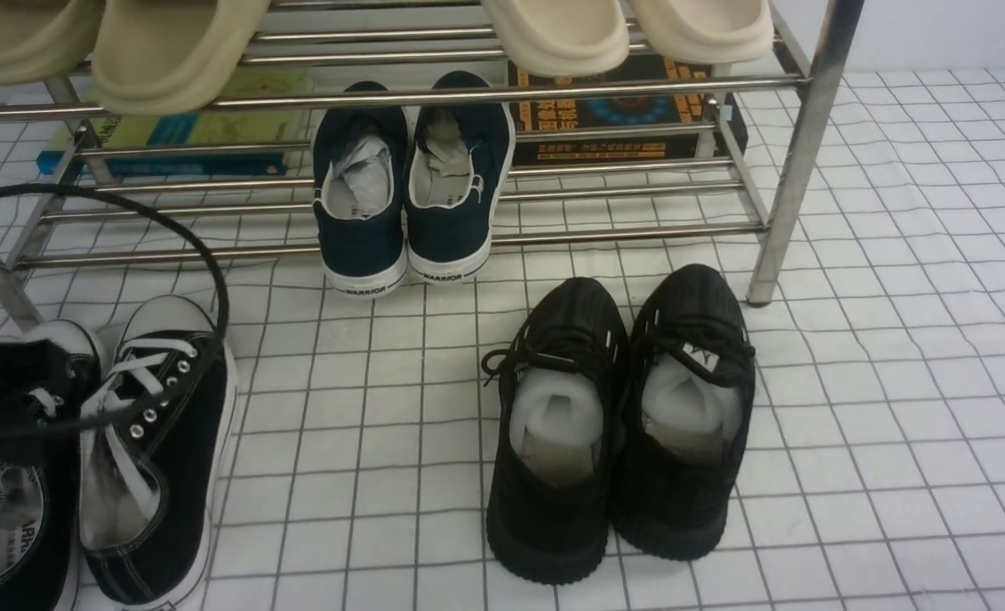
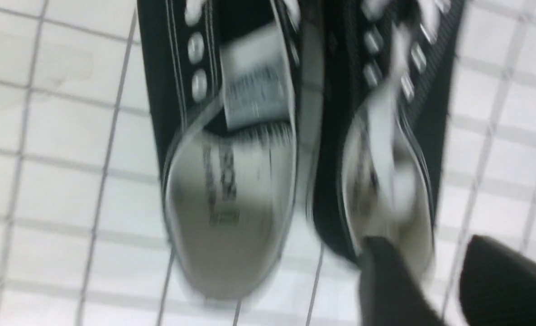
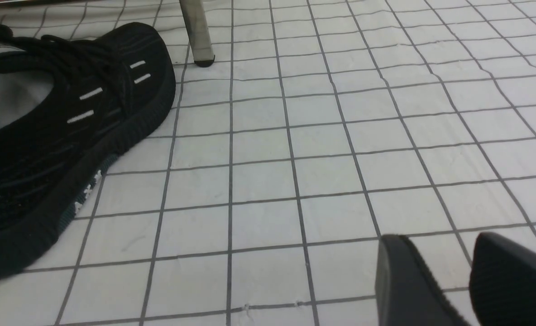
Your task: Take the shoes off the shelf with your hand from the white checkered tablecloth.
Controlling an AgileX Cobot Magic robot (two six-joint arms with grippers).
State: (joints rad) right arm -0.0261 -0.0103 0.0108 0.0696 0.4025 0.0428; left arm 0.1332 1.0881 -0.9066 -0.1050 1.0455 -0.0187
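The shoes (image 1: 129, 450) sit on the white checkered tablecloth (image 1: 893, 382). The left pincer (image 2: 435, 280) stands parted above them, gripping nothing; best to lift straight up, clear of the laces. The right pincer (image 3: 449, 280) is partly open.

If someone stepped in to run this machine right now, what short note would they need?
Left gripper: jaws apart, nothing between them, just above the black canvas sneakers.
Right gripper: open, empty, over bare white checkered tablecloth beside the all-black knit sneakers.
The canvas sneakers stand side by side on the cloth in front of the shelf, on the robot's left, off its bars.
Done, it seems: that pair is down from the shelf.
Left: probably only to draw the left arm back. The navy slip-ons are on the lowest tier, the beige slippers higher up.
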